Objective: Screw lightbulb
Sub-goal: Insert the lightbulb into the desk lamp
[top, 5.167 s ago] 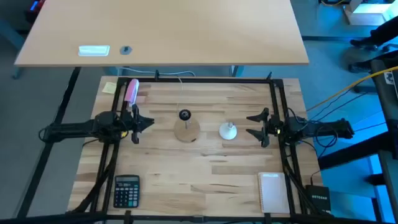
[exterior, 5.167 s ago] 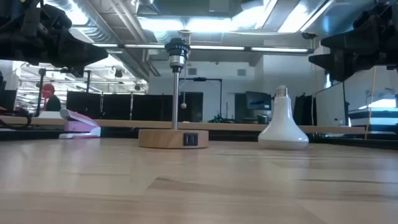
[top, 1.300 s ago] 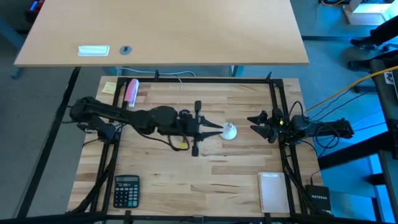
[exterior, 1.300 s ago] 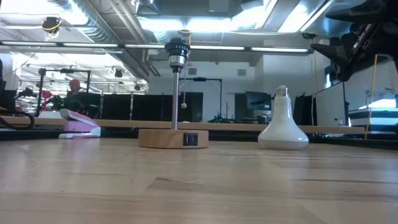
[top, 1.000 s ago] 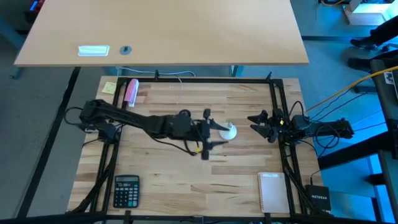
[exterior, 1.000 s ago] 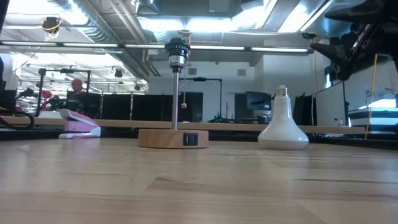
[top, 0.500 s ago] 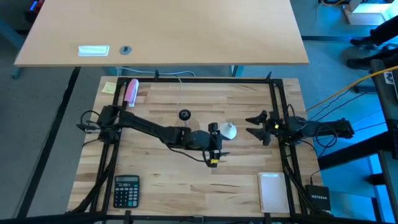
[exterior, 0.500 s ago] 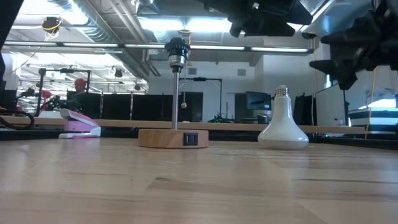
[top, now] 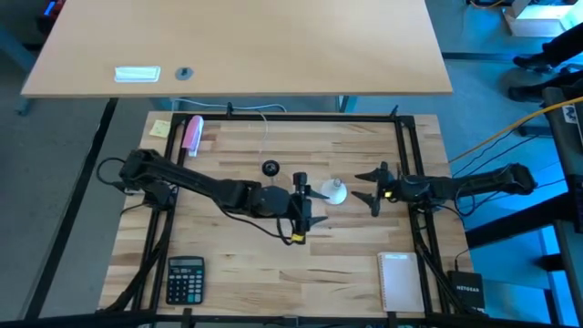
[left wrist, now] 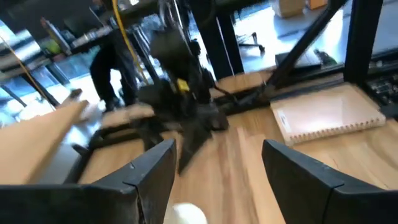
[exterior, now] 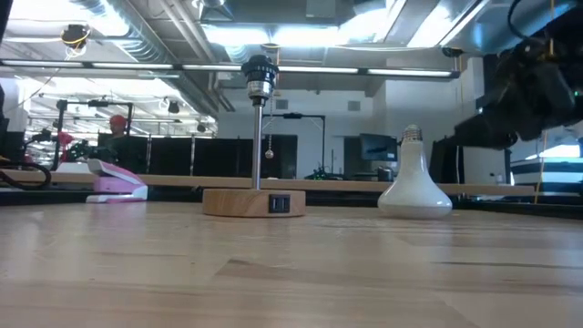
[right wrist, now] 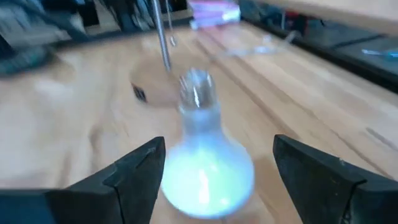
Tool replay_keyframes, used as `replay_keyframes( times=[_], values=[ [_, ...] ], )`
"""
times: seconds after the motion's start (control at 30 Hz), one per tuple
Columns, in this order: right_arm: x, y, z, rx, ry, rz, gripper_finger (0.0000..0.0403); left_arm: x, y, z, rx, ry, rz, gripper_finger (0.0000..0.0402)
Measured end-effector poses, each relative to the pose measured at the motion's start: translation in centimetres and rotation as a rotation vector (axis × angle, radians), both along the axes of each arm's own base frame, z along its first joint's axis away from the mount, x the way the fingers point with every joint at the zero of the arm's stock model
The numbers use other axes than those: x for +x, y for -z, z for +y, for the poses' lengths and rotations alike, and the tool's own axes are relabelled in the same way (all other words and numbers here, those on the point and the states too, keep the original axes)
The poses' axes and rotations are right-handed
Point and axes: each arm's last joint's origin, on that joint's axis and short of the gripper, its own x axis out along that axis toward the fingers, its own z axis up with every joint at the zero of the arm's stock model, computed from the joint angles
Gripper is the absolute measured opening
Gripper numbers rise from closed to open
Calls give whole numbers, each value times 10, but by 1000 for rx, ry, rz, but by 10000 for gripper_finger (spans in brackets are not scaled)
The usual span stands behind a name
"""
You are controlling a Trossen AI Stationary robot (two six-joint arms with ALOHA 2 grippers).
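I have the lightbulb (top: 337,191) standing on the bench (top: 246,273) a little right of the middle, globe down and screw base pointing straight up, so its long axis is vertical. From the low view (exterior: 414,187) it sits squarely on the wood, apart from the wooden lamp base with the socket (exterior: 259,77) on its post.

The bulb lies between my two arms. My left gripper (top: 303,202) is reached well across the bench, past the socket (top: 271,168), and ends high above the bulb on its left. My right gripper (top: 369,188) comes in from the right edge and is nearer, its jaws pointed at the bulb. In the right wrist view the bulb (right wrist: 205,155) sits dead centre between the two fingers (right wrist: 134,171), ahead of them and not yet touched. In the left wrist view only the top of the globe (left wrist: 185,213) shows low between my fingers (left wrist: 152,168), with the other arm (left wrist: 180,106) beyond it.

Both sets of jaws stand released and wide, holding nothing. I judge the right one better lined up: the bulb lies straight ahead on its approach line, and moving forward and down would bring the fingers around the globe. The left is farther off and sits high above and to one side, so I cannot tell how well it would close on it.
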Motion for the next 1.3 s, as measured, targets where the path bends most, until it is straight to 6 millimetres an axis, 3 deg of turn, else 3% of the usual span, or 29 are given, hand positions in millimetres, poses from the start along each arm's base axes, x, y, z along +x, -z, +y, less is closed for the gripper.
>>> replay_keyframes(
  times=[0.2, 0.37, 0.63, 0.8, 0.93, 1.1, 1.3],
  values=[
    [5, 1, 1, 30, -4, 5, 301, 3, 2, 9, -113, -55, -20, 218],
    [6, -5, 1, 23, 11, -17, 301, 30, 41, 29, -222, -133, -7, 222],
    [6, -5, 0, 18, 25, -18, 301, 62, 88, 56, -246, -193, -2, 257],
    [6, -5, 0, 11, 46, -18, 301, 80, 107, 76, -282, -264, -10, 277],
    [6, -4, 0, 9, 47, -7, 301, 83, 132, 88, -295, -349, 32, 275],
    [6, -4, 0, 8, 47, 1, 301, 85, 137, 92, -319, -372, 31, 270],
    [6, -4, -1, 8, 49, -2, 301, 88, 161, 93, -299, -375, 80, 270]
  ],
)
